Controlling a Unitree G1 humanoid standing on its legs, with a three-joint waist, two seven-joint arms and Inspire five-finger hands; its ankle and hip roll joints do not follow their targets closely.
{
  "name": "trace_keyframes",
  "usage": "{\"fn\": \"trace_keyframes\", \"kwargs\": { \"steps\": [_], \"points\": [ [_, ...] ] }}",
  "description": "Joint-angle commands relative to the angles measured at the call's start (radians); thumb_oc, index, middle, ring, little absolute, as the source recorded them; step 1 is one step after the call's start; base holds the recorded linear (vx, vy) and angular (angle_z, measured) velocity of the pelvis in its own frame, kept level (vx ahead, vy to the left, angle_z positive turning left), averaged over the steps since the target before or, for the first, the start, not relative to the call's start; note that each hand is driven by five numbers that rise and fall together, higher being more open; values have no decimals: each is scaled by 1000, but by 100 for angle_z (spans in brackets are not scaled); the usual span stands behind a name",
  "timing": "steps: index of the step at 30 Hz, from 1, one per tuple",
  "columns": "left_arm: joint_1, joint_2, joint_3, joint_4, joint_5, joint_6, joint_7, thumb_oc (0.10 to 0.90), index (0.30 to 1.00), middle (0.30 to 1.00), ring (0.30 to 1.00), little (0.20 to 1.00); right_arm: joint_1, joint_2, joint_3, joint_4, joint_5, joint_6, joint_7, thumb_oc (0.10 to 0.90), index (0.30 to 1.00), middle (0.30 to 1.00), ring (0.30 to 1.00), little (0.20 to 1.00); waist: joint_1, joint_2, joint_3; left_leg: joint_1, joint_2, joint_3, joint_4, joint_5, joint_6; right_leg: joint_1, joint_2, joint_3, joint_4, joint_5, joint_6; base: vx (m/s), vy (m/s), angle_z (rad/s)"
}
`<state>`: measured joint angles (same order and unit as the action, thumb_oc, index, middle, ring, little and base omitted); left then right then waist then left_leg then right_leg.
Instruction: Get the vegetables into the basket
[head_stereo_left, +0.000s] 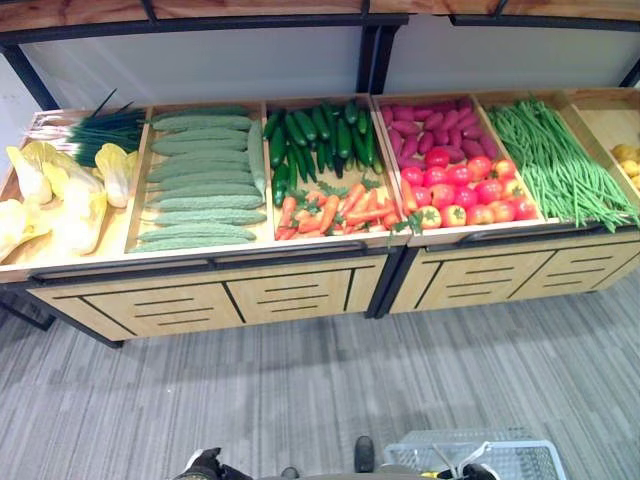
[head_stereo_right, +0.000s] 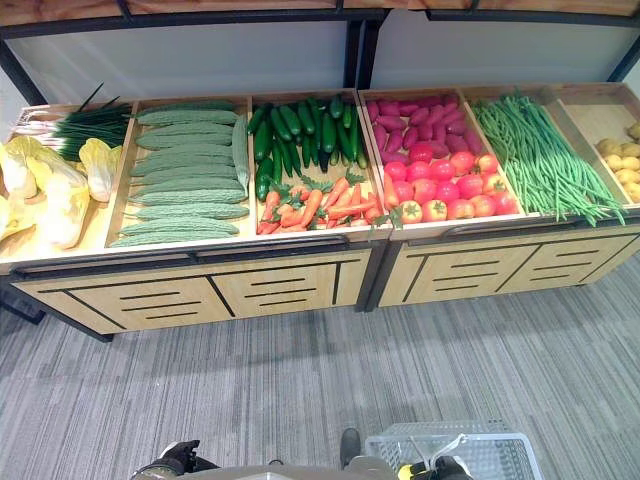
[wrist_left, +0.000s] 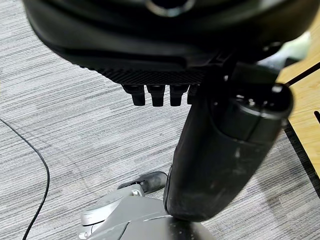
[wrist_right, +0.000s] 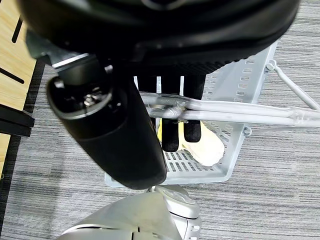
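A wooden stand (head_stereo_left: 300, 262) displays vegetables: pale yellow cabbages (head_stereo_left: 60, 195), spring onions (head_stereo_left: 95, 128), light green gourds (head_stereo_left: 200, 180), dark cucumbers (head_stereo_left: 315, 135), carrots (head_stereo_left: 335, 210), purple-red roots (head_stereo_left: 430, 125), tomatoes (head_stereo_left: 460, 190) and green beans (head_stereo_left: 555, 160). A light grey plastic basket (wrist_right: 235, 105) hangs at my lower right, above the floor. My right hand (wrist_right: 182, 127) is shut on the basket's metal handle (wrist_right: 240, 116). One pale yellow vegetable (wrist_right: 205, 147) lies in the basket. My left hand (wrist_left: 220, 150) hangs open over the carpet and holds nothing.
Yellow produce (head_stereo_left: 628, 160) lies in the far right bin. Drawer fronts (head_stereo_left: 180, 300) run along the stand's lower face. Grey striped carpet (head_stereo_left: 300, 380) lies between me and the stand. The basket (head_stereo_left: 490, 458) also shows at the eye views' lower edge.
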<state>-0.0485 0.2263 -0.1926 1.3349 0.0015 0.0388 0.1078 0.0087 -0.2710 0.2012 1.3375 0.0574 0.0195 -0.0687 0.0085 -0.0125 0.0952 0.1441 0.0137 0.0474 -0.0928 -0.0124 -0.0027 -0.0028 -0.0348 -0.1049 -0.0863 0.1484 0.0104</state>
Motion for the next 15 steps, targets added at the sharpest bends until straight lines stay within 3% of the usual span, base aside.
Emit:
{"fn": "trace_keyframes", "kwargs": {
  "steps": [1, 15],
  "points": [
    [-21, -9, 2, 59, 35, 1, 0, 900, 1000, 1000, 1000, 1000, -42, -3, 28, 55, 8, 3, 17, 400, 300, 300, 300, 300, 1, -2, -16, -33, -45, 148, 5, -60, 41, 59, -7, -29, 34, -148, 58, 19, 44, -2],
    [-21, 1, 15, 45, 14, -4, 0, 900, 1000, 1000, 1000, 1000, -50, -6, 7, 40, 32, -2, 13, 400, 300, 300, 300, 300, 10, 2, 14, -28, -66, 144, 6, -74, 79, 13, -26, -6, 141, -175, 71, 37, 89, -5]
  ]
}}
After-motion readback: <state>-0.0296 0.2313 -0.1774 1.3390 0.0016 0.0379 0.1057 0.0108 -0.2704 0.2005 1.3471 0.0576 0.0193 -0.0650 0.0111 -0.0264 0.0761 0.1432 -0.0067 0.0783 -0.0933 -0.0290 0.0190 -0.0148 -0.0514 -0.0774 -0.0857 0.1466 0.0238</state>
